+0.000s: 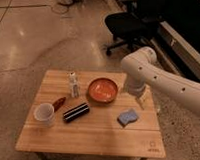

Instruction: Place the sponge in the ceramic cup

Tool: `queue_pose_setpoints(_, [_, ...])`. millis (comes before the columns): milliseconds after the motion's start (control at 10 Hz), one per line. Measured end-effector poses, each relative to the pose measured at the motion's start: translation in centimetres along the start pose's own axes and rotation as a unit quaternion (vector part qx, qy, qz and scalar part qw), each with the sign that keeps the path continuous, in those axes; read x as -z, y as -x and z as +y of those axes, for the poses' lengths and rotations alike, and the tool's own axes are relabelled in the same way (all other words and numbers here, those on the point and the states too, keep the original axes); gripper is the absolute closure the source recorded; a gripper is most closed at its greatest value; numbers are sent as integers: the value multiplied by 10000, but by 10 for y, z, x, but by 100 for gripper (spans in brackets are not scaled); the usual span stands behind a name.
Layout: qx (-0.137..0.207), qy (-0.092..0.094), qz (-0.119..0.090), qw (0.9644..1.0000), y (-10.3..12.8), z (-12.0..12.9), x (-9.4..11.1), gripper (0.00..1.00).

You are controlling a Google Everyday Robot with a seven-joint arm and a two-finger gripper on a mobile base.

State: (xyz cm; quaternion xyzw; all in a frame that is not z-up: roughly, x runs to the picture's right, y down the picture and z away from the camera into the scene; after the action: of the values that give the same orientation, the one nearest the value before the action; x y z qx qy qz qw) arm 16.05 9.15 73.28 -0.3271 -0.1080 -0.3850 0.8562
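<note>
Sponge, position: the sponge (128, 117) lies flat on the bench (91, 141), right of centre, in front of the orange bowl (102, 89) and apart from it.
Sponge, appearance: a small light-blue pad with wavy edges, lying slightly askew to the front edge of the bench.
Sponge, handling (judged): light and soft. It should give under a pinch, is unlikely to slip, and has nothing to break.
Sponge, hold point (judged): grip across the narrower span, near the middle. A grip at one wavy corner would likely let it fold and droop.
Ceramic cup, position: the ceramic cup (44, 113) stands upright near the left front of the bench, well apart from the sponge. No blue shows inside it.
Cup, handling (judged): rigid, breakable and narrow-mouthed. The pad may need to go in squeezed or on edge.
Hand, position: the hand (142, 104) hangs at the end of the white arm, just behind the sponge and to its right, and is not touching it.
Hand, state: it is open. Nothing is seen held in it.
Between the two: a black cylinder (75, 112) lies across the direct line from the sponge to the cup.
</note>
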Motion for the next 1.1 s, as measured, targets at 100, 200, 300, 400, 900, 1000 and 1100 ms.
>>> queue_pose_setpoints(100, [-59,56,-208,9997,5,-2,-17,20])
queue_pose_setpoints(200, [-135,97,-335,9993,7,-1,-30,20])
queue_pose_setpoints(300, [-286,141,-522,9981,8,-2,-48,20])
queue_pose_setpoints(400, [-429,168,-647,9968,7,-3,-64,20])
queue_pose_setpoints(900, [-1266,35,-817,9886,-17,-8,-122,20])
queue_pose_setpoints(1000, [-1393,45,-818,9869,-17,-6,-133,20])
queue_pose_setpoints(1100, [-1483,26,-810,9856,-16,-5,-139,20])
